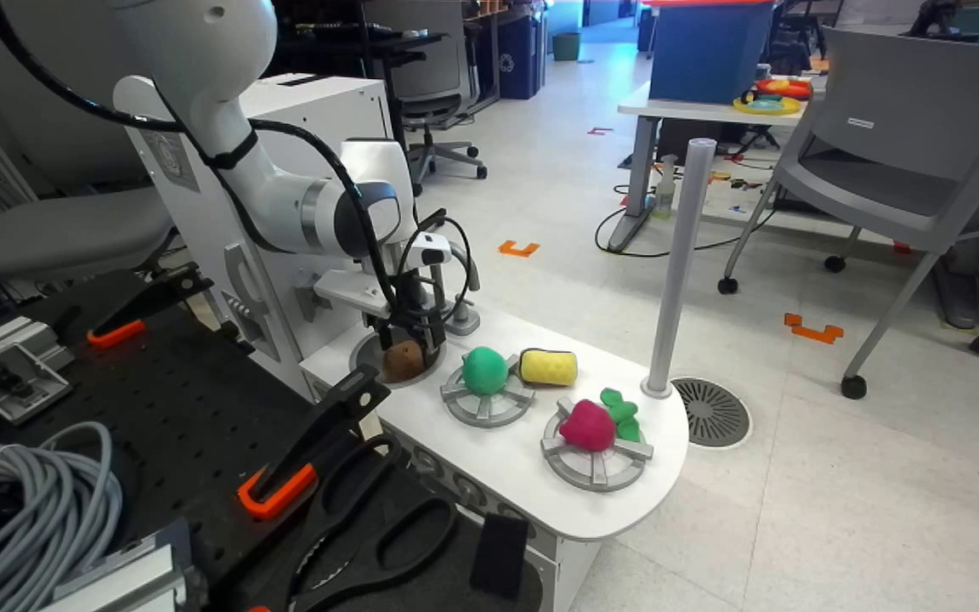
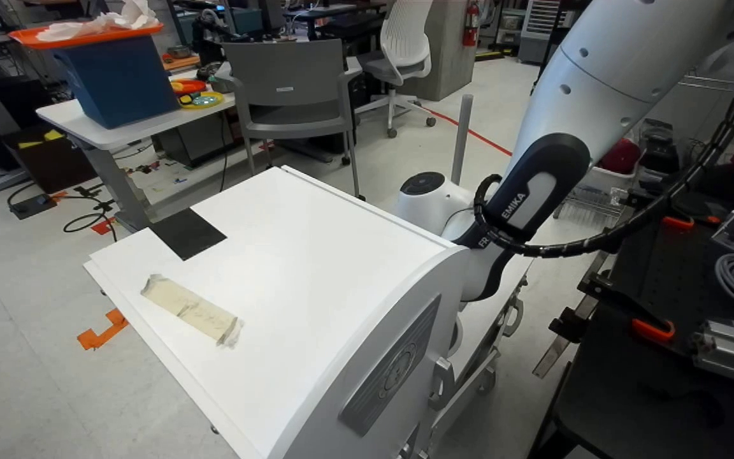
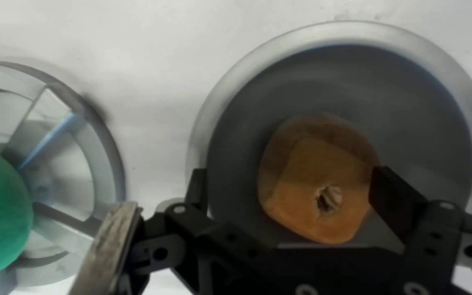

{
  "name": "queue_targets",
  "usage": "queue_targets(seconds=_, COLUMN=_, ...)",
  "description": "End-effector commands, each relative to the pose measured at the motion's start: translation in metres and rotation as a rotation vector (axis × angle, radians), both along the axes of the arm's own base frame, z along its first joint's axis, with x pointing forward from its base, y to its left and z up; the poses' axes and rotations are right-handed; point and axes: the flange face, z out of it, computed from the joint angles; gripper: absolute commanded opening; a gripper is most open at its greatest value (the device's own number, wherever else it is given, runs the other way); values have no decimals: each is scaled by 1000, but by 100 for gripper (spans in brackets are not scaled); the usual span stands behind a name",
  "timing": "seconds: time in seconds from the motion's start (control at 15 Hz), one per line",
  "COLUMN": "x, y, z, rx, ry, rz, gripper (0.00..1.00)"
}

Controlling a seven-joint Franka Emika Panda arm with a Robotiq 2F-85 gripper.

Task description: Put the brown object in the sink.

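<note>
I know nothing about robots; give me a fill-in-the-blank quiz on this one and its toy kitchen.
The brown object is ____ the sink, not beside it.
The ball on the grate nearest the sink is ____.
The oblong toy is ____.
The jaws stand ____, not closed.

Missing words: in; green; yellow; open.
</note>
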Motion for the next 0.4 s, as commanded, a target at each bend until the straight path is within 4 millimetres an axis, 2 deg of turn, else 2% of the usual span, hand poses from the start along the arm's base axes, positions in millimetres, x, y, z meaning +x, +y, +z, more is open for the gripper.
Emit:
queue_targets(seconds=0.0, x=-9, y=-32, z=54, rx=2, ry=-8, rz=-4, gripper=100)
queue_targets(seconds=0.2, x=-14, y=-68, z=93, rx=44, ry=18, rz=-67, gripper=100)
queue_targets(seconds=0.27, x=2, y=-48, z=60, rx=6, ry=-6, rz=-42, gripper=100)
queue_targets(seconds=0.33, x=0, y=-60, z=72, rx=12, ry=-1, rz=-60, gripper=100)
